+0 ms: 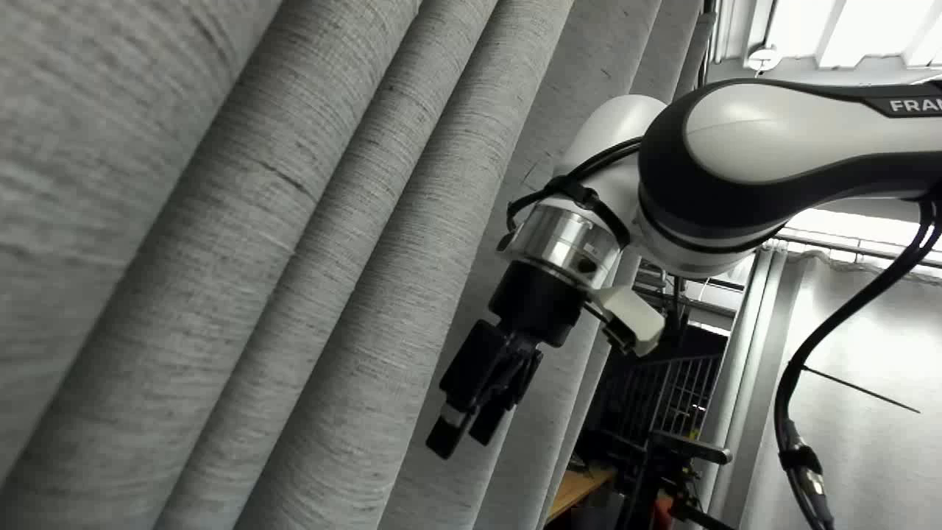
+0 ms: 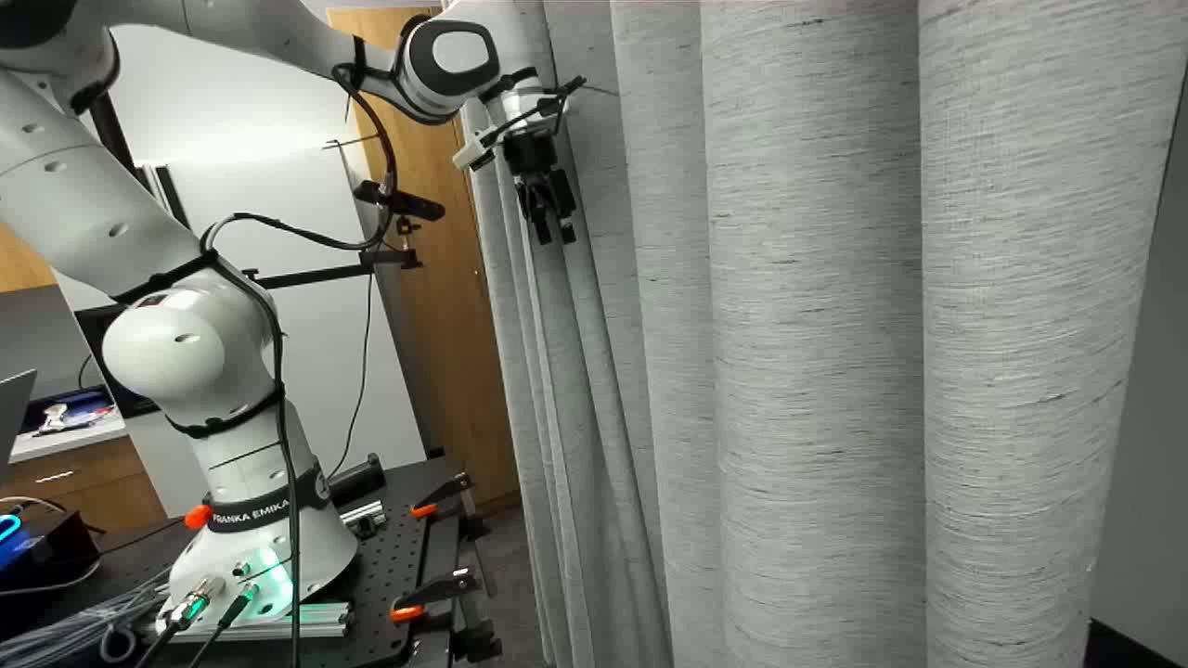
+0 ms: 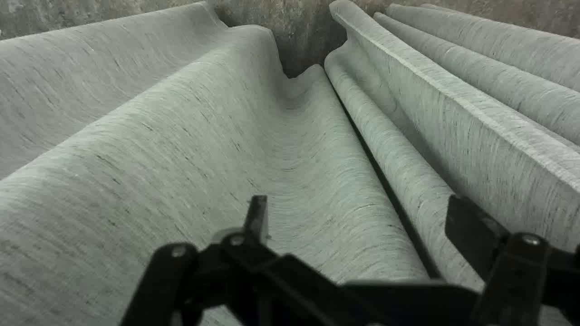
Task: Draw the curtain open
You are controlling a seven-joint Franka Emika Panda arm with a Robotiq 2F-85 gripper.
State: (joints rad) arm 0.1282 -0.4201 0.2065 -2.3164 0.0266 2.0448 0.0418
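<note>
The curtain [image 1: 294, 184] is a very large light-grey woven drape with deep folds. It fills much of both exterior views [image 2: 817, 325] and most of the wrist view [image 3: 158, 158]. My black gripper [image 1: 465, 434] points downward close beside the curtain's folds. It also shows in an exterior view [image 2: 555, 234] near the curtain's bunched, narrow-folded part. In the wrist view, my gripper [image 3: 358, 217] has its fingers wide apart with nothing held. Curtain folds and a dark narrow gap between two folds show behind and between the fingers. I cannot tell whether a finger touches the fabric.
A black camera on a bracket [image 2: 399, 199] stands between the arm and the curtain. Orange-tipped clamps [image 2: 432, 603] line the edge of the robot's table [image 2: 390, 557]. A wooden cabinet [image 2: 436, 306] stands behind. Another light curtain [image 1: 846, 331] hangs farther back. Grey floor [image 3: 299, 36] lies below.
</note>
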